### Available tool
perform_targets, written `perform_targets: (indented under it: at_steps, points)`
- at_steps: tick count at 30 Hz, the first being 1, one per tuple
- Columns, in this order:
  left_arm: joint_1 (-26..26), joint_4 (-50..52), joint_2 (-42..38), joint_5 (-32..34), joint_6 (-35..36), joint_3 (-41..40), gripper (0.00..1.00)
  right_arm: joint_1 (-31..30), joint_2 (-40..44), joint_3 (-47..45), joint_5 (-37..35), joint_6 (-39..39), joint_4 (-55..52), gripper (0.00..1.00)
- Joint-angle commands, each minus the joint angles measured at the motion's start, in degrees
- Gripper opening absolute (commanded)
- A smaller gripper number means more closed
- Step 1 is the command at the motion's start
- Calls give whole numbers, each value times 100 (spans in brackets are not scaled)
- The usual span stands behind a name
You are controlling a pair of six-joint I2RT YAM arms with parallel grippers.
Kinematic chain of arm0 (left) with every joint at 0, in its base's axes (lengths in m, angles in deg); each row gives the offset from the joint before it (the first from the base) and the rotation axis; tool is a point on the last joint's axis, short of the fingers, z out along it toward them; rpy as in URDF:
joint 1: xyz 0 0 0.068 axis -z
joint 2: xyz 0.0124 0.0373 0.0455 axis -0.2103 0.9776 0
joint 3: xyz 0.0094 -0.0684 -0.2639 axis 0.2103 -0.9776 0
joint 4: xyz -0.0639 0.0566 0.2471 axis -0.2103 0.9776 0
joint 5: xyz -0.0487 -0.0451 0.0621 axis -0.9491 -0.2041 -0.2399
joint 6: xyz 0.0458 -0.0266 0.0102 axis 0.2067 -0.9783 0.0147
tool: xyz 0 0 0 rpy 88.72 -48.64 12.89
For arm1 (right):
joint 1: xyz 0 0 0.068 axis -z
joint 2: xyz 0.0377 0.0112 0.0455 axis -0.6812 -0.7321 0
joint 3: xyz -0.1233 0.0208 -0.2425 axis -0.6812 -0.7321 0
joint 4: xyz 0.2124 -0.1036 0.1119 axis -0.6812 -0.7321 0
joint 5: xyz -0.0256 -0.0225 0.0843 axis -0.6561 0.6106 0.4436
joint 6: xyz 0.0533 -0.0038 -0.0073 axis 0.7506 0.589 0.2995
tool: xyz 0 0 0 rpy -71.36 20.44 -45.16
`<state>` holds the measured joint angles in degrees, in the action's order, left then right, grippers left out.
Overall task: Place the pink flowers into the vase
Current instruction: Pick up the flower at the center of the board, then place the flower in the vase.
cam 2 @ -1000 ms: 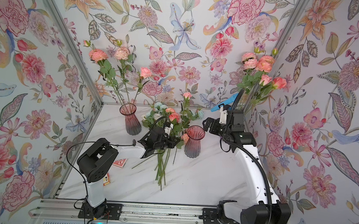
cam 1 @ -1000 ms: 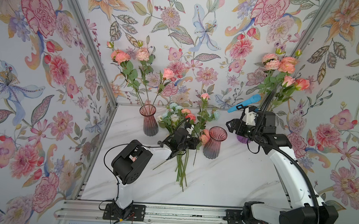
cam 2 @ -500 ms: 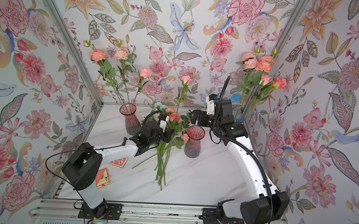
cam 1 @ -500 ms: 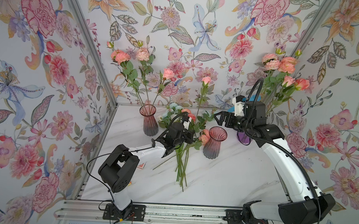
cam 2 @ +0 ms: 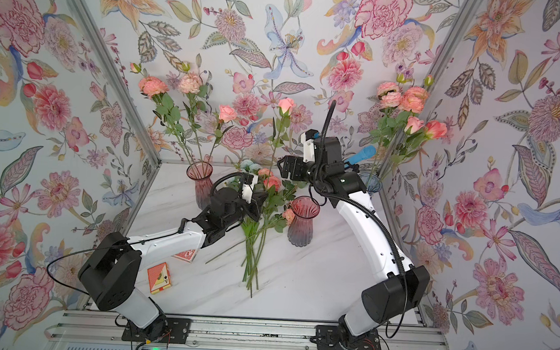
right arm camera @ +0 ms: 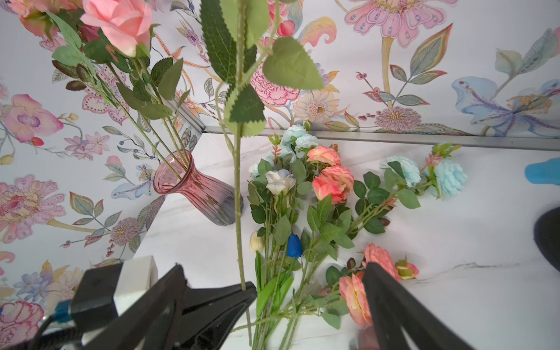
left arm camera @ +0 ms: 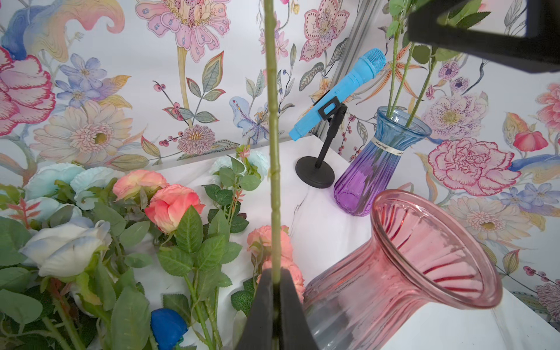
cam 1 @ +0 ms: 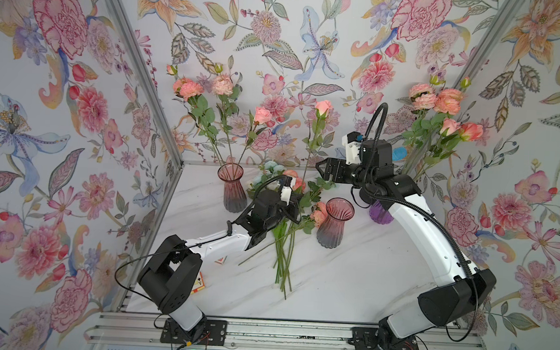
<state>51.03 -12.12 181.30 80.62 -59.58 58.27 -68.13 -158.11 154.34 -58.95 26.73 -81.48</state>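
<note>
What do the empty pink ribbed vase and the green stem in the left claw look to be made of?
Empty pink ribbed vase: tinted glass by the look, glossy; its wall is see-through and the rim glints. Long green stem pinched in the left claw: probably moulded plastic, matte, with evenly spaced nubs.

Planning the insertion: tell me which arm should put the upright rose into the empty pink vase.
Right. The left gripper is shut on the pink rose stem, held upright, and the empty pink vase stands right beside it. The right gripper is open, moving in to take the stem.
</note>
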Motion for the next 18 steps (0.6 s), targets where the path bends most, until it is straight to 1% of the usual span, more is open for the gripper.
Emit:
perform_targets:
  at_steps: [1, 6, 7, 14, 18]
  points:
    - [-5, -133, -233, 34, 153, -120, 0, -111, -284, 456, 12, 112, 209, 89]
    - [46, -181, -228, -31, 128, -225, 0, -172, -836, 1019, 50, 205, 211, 81]
    - [56, -177, -412, -28, 117, -242, 0, -179, -921, 1117, 60, 221, 210, 80]
    - [151, -203, -505, -37, 91, -318, 0, -226, -1320, 1516, 84, 346, 216, 72]
    - [194, -194, -499, -36, 70, -334, 0, -292, -1513, 1733, 120, 392, 214, 63]
